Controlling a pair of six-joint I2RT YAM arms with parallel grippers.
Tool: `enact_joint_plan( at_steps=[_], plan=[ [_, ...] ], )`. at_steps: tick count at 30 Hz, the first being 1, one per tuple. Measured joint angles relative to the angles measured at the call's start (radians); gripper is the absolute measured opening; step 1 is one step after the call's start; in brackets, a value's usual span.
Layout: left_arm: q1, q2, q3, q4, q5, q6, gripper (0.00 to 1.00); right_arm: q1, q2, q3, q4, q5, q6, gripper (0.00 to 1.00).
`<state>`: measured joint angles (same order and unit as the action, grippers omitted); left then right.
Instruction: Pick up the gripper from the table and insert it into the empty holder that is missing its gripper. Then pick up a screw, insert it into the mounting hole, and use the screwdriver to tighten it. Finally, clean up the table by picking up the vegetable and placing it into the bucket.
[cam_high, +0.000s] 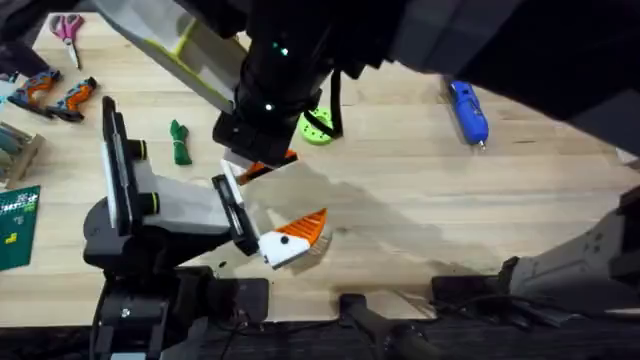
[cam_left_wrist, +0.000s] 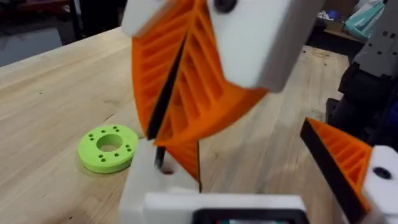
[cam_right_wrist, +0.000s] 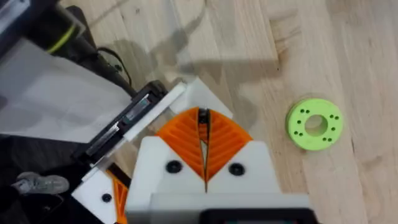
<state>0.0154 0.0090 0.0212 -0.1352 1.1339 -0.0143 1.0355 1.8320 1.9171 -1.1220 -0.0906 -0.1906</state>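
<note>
My right gripper is shut, its orange ribbed pads pinching a small dark screw. The gripper, a small orange wedge with a dark edge, sits in the white holder on my left arm. My left gripper is open wide, with the holder at one end and an orange-tipped white finger at the other. The right gripper hangs over the holder. The blue screwdriver lies at the far right. The dark green vegetable lies at the far left. The bucket is out of view.
A bright green ring with holes lies just beyond the grippers. Orange-handled pliers and pink scissors are at the far left, with a green board at the left edge. The right arm crosses the table's top, large and dark.
</note>
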Motion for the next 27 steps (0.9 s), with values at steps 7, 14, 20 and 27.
enact_joint_plan(
  at_steps=[7, 14, 20, 27],
  plan=[
    [0.000, 0.000, 0.000, 0.000, 0.000, -0.002, 0.976, 0.000, 0.000, 0.001, -0.011, 0.000, 0.011, 0.006],
    [0.000, 0.000, 0.000, 0.000, 0.000, -0.002, 0.976, 0.000, 0.000, 0.003, -0.022, 0.000, 0.012, 0.006],
    [0.000, 0.000, 0.000, 0.000, 0.000, -0.002, 0.976, 0.000, 0.000, 0.004, -0.026, 0.000, 0.015, 0.006],
    [0.000, 0.000, 0.000, 0.000, 0.000, -0.002, 0.977, 0.000, 0.000, 0.004, -0.031, 0.000, 0.015, 0.006]
  ],
)
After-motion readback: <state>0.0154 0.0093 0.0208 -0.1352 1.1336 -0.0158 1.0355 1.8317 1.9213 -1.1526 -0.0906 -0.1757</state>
